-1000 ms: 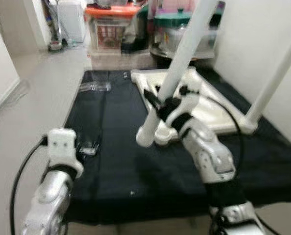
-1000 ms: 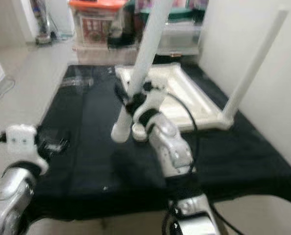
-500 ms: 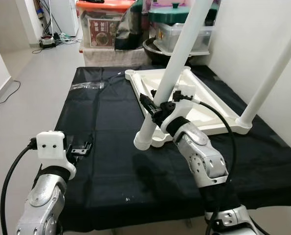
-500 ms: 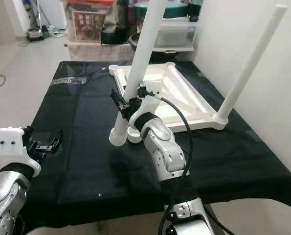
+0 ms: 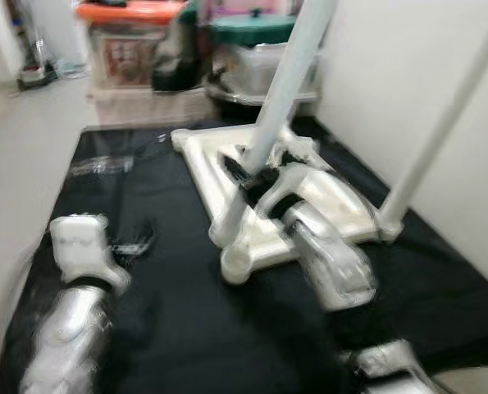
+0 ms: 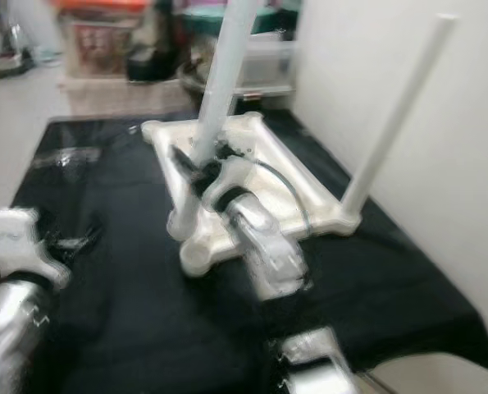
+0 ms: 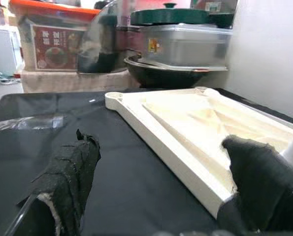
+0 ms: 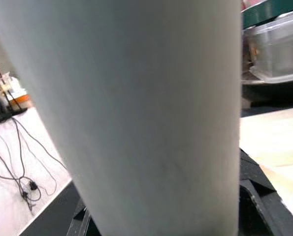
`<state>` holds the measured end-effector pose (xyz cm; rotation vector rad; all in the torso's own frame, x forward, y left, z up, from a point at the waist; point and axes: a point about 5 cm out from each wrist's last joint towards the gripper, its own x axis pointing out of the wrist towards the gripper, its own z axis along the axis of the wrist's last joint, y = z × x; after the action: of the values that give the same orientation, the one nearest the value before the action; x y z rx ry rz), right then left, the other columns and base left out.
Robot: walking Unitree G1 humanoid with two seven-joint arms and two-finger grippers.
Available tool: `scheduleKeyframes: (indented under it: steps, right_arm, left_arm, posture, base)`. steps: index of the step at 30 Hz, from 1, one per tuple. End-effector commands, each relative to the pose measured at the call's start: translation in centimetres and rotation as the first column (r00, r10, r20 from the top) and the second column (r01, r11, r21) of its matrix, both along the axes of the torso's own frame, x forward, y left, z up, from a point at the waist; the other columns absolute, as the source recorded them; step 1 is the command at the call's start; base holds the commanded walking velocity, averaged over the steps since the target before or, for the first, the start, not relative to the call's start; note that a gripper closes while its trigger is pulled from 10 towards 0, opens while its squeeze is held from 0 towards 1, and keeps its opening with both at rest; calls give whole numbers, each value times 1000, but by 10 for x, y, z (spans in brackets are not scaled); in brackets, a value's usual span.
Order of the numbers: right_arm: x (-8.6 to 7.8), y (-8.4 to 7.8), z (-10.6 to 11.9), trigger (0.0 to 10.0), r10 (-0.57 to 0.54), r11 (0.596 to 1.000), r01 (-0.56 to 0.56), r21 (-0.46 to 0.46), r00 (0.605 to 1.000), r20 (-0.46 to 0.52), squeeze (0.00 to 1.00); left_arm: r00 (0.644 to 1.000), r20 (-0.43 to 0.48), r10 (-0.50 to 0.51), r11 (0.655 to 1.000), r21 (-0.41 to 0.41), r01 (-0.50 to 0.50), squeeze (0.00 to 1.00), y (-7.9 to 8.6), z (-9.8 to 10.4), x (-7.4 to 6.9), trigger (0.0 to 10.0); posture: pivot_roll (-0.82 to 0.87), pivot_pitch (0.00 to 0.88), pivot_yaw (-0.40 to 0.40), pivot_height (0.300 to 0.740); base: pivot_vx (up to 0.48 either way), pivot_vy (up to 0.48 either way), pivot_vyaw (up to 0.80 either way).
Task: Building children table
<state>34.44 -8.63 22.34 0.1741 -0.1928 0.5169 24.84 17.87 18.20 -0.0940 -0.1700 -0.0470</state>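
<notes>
Black cloth (image 5: pixel 170 271) covers the work table, with the white tabletop (image 7: pixel 195 123) lying upside down on it around 12 o'clock, one leg (image 6: pixel 391 123) already standing up at its 3 o'clock corner. Right hand (image 5: pixel 256 176) is clamped on a second leg (image 5: pixel 272 107), tilted over the near corner. Left hand (image 7: pixel 161 182) sits at 9 o'clock, fingers apart

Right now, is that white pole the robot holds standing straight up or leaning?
Leaning. The white pole slants, its lower end beside the tabletop's corner socket.
</notes>
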Motion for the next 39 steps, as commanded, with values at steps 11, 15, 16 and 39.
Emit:
scheduleKeyframes:
  steps: [11, 15, 16, 39]
  right_arm:
    - [-12, 22, 7, 10000, 201, 978, -197, -69, 977, 68, 0]
    - [-16, 21, 6, 10000, 247, 964, -237, -119, 966, 76, 0]
    - [-16, 21, 6, 10000, 247, 964, -237, -119, 966, 76, 0]
    - [-31, 21, -21, 10000, 450, 856, -421, -299, 892, 33, 0]
  left_arm:
    - [1000, -23, 0, 1000, 5, 0, 0, 3, -8, -5, 10000]
    - [999, -36, -3, 1000, 7, 4, 0, 5, -12, -8, 10000]
    - [999, -36, -3, 1000, 7, 4, 0, 5, -12, -8, 10000]
    - [997, -58, 59, 998, 14, -58, 0, 29, -18, -18, 10000]
  posture:
    - [68, 0, -69, 740]
    - [68, 0, -72, 740]
    - [68, 0, -72, 740]
    - [86, 0, -84, 740]
  base:
    - [0, 0, 0]
    - [0, 0, 0]
    - [0, 0, 0]
    - [0, 0, 0]
